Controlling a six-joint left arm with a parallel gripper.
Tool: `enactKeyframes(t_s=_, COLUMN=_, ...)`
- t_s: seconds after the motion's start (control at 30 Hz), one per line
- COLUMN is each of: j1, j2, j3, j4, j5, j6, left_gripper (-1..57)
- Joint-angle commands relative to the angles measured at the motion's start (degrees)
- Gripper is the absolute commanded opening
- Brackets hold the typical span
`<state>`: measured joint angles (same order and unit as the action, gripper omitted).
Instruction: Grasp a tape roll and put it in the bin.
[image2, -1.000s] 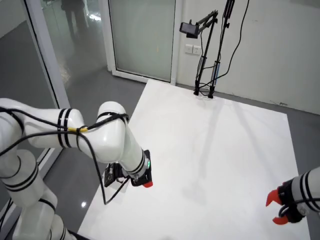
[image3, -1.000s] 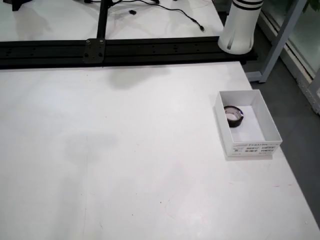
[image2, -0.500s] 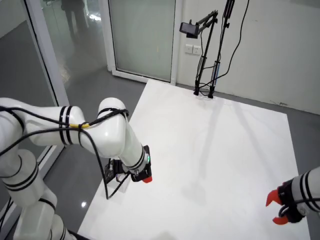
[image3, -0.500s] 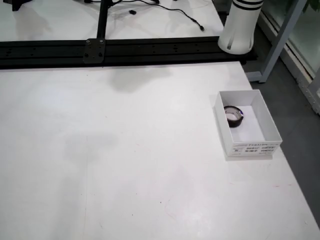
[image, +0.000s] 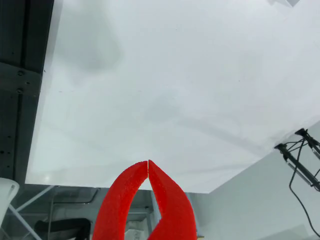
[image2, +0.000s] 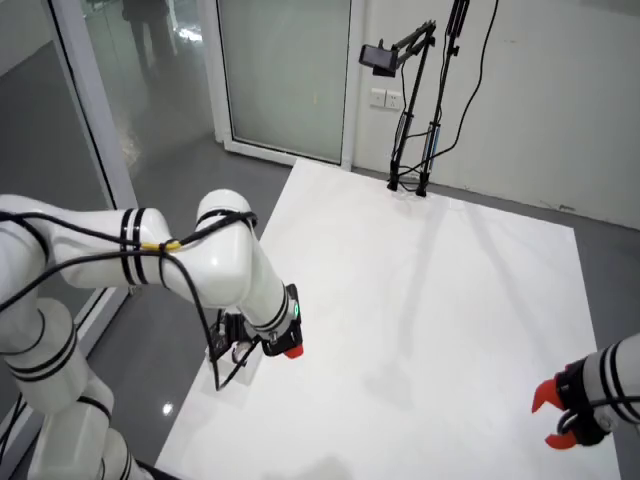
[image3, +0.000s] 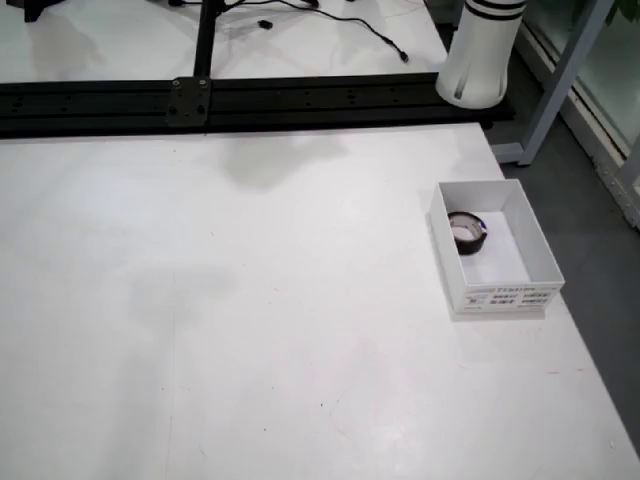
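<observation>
Since the earlier frame the white arm has drawn its red gripper (image: 148, 162) back toward the table's (image3: 250, 330) edge, fingertips touching, empty. Black tape roll (image3: 467, 232) lies flat, hole upward, inside the white bin (image3: 545, 255).
</observation>
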<state>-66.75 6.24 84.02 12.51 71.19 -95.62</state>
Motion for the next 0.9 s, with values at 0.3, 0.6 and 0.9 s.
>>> enactKeyframes(t_s=0.3, j1=1.0, j2=0.0, j3=0.0, j4=0.2, j5=0.0, j6=0.0, left_gripper=-0.2)
enactKeyframes(t_s=0.6, j1=2.5, j2=0.0, j3=0.0, j4=0.2, j5=0.1, j6=0.0, left_gripper=-0.2)
enactKeyframes(t_s=0.9, j1=4.3, j2=0.0, j3=0.0, j4=0.3, j5=0.1, j6=0.0, left_gripper=-0.2)
